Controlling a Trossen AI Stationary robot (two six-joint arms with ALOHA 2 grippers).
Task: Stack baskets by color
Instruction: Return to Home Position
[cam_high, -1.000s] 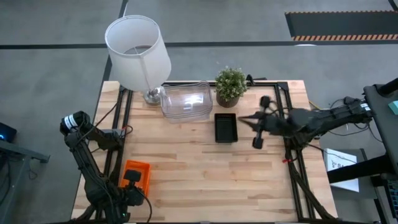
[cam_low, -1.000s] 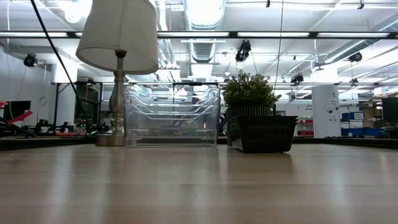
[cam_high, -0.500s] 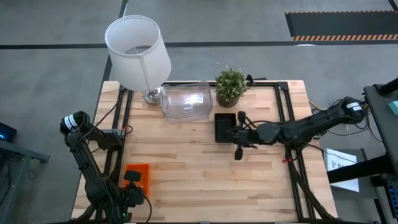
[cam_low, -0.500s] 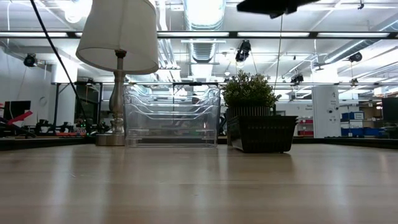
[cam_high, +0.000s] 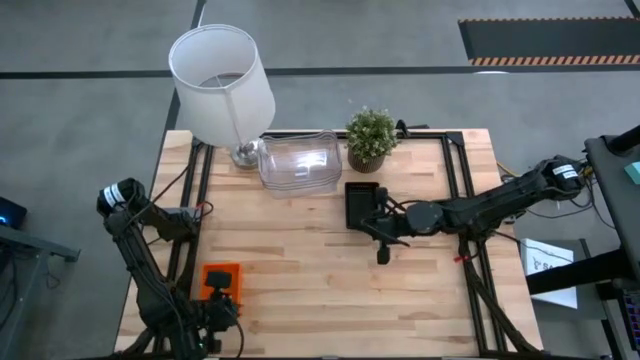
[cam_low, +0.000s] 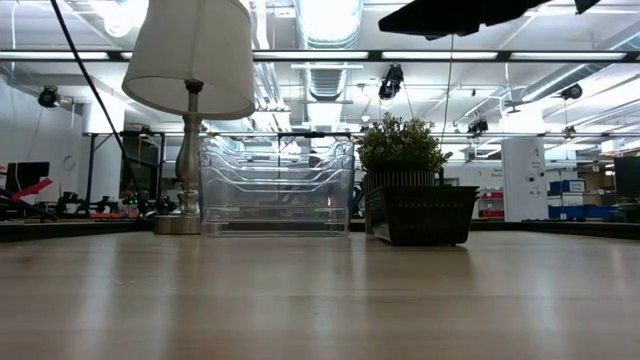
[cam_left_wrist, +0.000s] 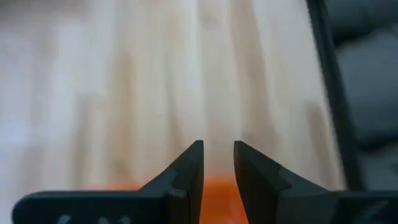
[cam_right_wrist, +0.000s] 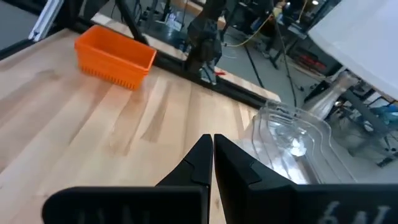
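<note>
An orange basket (cam_high: 221, 276) stands on its bottom on the table near the left edge, and it also shows in the right wrist view (cam_right_wrist: 115, 56). My left gripper (cam_left_wrist: 217, 160) hovers over its near part, fingers a little apart, with orange showing below the gap. A black basket (cam_high: 362, 203) stands in the far middle, in front of the plant. My right gripper (cam_right_wrist: 212, 149) is shut and empty. It hangs above the table just right of the black basket (cam_low: 420, 215). A stack of clear baskets (cam_high: 298, 165) stands beside the lamp.
A white-shaded lamp (cam_high: 220, 80) stands at the far left and a potted plant (cam_high: 370, 135) at the far middle. Black rails (cam_high: 462, 190) run along the table's sides. Bare wood (cam_high: 300, 270) lies between the orange basket and the right arm.
My right gripper has swung down and toward the table's left, still beside the black basket, staying shut. The orange basket, which looked tipped up under my left gripper, now lies level on the table.
</note>
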